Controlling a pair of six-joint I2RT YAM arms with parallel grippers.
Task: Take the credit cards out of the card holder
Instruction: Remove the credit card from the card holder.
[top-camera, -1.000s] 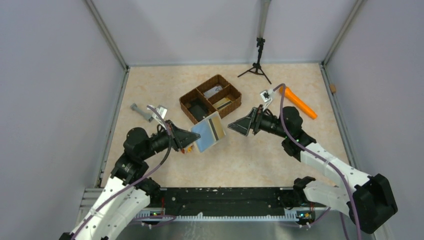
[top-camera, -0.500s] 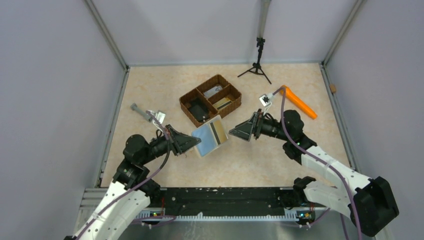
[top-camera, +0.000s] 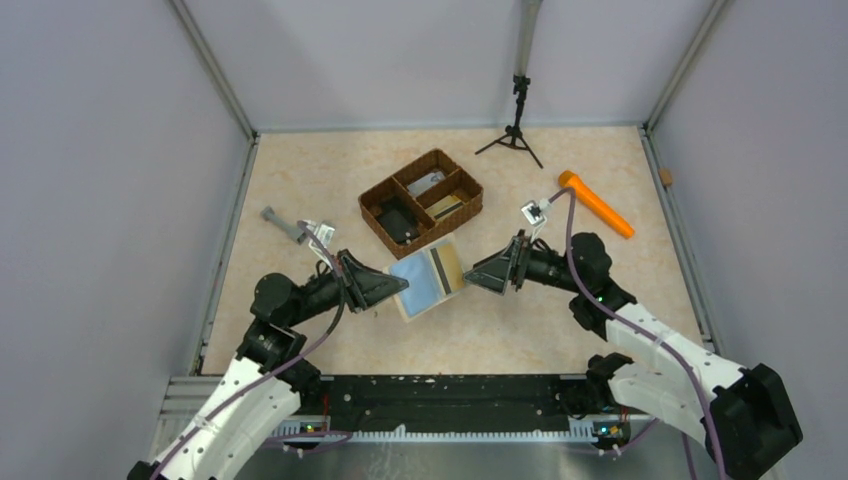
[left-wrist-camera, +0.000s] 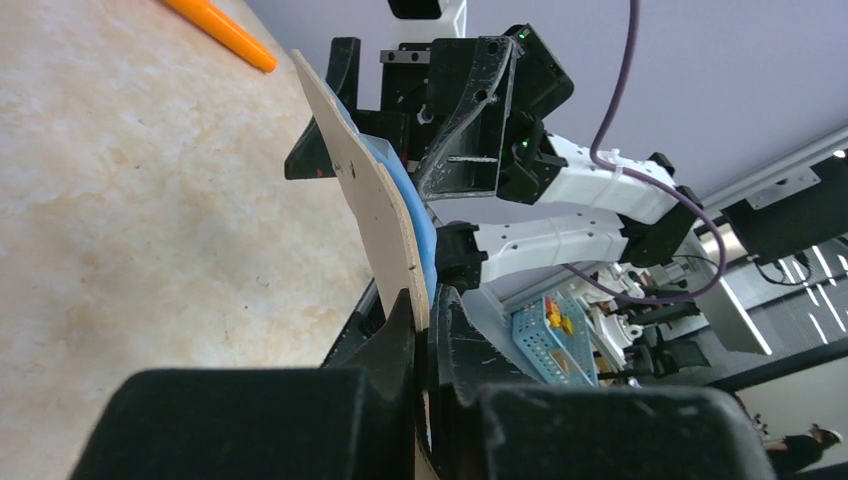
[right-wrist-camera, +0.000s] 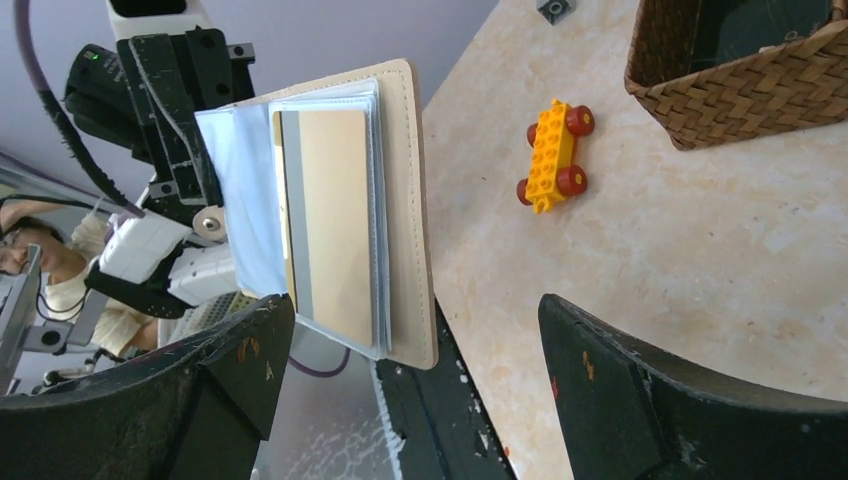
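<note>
Pale marbled table (top-camera: 560, 320) fills the walled cell in the top view, where the left tool (top-camera: 392, 289) is clamped shut on one edge of the open card holder (top-camera: 425, 282) and holds it off the surface. Its blue inside faces the right tool (top-camera: 478, 275), which hangs just beside it with its jaws spread wide and gripping nothing. Just behind stands one brown wicker tray (top-camera: 437, 155) with three compartments, and an orange stick (top-camera: 596, 205) lies well apart to the right. From the left wrist, the holder shows nearly edge-on, beige outside and blue within, pinched at its lower edge. From the right wrist, one tan credit card (right-wrist-camera: 340, 230) with a grey stripe sits in the clear front sleeve, and whether more lie behind it I cannot tell. One yellow toy car (right-wrist-camera: 550, 155) rests on the table beyond. I judge the pull is yet to begin. To do it well, the right tool should close on the card's exposed edge alone, not on the sleeve, then draw straight along the pocket while the left grip stays firm.
</note>
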